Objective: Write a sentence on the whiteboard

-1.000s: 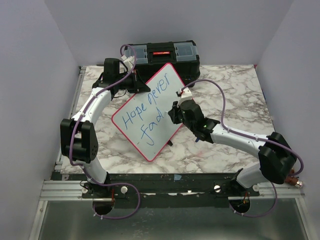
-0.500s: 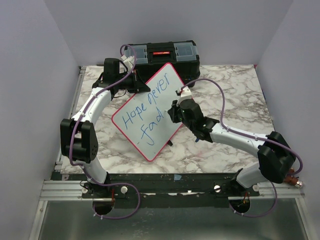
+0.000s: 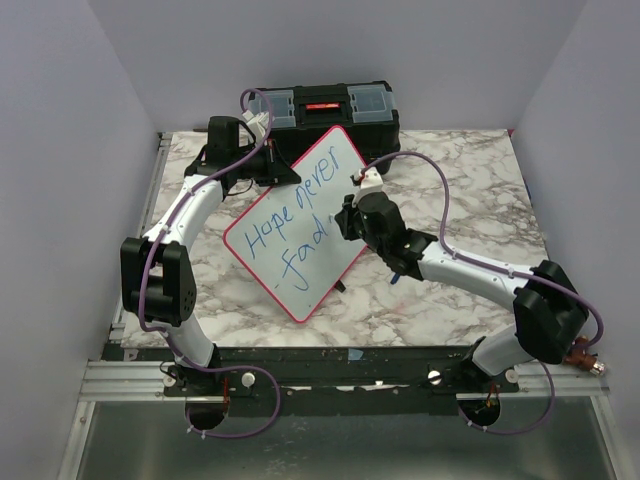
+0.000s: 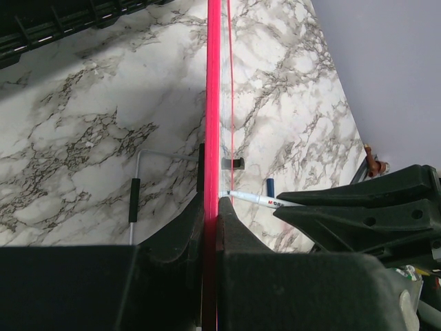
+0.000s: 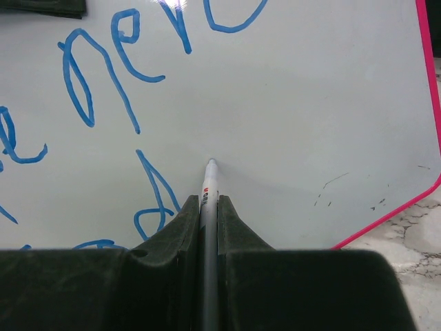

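Observation:
The whiteboard [image 3: 300, 225], white with a red-pink frame, stands tilted mid-table with blue writing "Hope never fad". My left gripper [image 3: 280, 172] is shut on its upper left edge; in the left wrist view the red frame [image 4: 213, 103] runs straight between my closed left gripper [image 4: 210, 205]. My right gripper [image 5: 209, 201] is shut on a white marker [image 5: 208, 193], whose tip touches the whiteboard [image 5: 296, 103] just right of the letter "d". From above, the right gripper [image 3: 347, 218] sits at the board's right side.
A black toolbox [image 3: 325, 108] stands at the back of the marble table [image 3: 450, 170], right behind the board. A blue marker cap [image 4: 270, 187] and a thin metal stand leg [image 4: 135, 200] lie on the table. Purple-grey walls close in both sides.
My right gripper with the marker has shifted slightly up and to the left along the board. The left arm and the board have stayed still.

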Available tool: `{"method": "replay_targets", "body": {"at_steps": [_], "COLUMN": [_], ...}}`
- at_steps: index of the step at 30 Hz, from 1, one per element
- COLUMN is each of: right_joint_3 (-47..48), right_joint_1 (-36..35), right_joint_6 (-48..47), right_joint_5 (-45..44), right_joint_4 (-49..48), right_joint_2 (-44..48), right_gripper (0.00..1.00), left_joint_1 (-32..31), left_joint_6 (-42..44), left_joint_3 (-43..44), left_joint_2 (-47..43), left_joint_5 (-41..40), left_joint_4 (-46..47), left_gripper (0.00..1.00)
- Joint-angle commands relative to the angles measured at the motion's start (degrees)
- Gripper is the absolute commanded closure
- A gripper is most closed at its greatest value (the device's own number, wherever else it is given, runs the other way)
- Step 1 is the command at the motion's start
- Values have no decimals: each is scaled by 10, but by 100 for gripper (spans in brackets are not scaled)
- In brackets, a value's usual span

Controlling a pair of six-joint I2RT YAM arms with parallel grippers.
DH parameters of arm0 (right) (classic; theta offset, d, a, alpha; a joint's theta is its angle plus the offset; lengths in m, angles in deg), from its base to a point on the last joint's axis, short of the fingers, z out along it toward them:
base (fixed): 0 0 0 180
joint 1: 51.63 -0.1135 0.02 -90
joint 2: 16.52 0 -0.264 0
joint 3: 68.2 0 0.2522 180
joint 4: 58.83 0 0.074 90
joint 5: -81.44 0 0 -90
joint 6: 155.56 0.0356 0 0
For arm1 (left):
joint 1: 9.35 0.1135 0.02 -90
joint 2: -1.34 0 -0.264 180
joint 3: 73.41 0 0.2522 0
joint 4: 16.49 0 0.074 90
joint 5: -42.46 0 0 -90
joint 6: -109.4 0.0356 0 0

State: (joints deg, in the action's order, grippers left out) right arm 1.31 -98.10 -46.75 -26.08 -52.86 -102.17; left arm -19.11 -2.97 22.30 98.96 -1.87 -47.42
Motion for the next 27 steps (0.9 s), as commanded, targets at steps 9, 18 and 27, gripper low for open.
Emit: {"method": "replay_targets", "body": {"at_steps": [9,18,27], "right_joint_3": [18,2,-24], "right_joint_1": [2,2,2], "right_joint_6": [-21,-24,-12], "right_joint_5": [31,66,81], "right_joint_4": [-5,-6,-7], "right_joint_2": [0,7,16], "right_gripper": [99,99,99], "left_joint_1": [-8,-8,-8], "left_joint_6": [39,39,38], "left_joint_3": [5,4,4], "left_joint_2": [-6,-7,-6], "left_joint_5": [-12,-12,-12], "left_joint_4": [11,10,11], "left_gripper": [100,100,100]}}
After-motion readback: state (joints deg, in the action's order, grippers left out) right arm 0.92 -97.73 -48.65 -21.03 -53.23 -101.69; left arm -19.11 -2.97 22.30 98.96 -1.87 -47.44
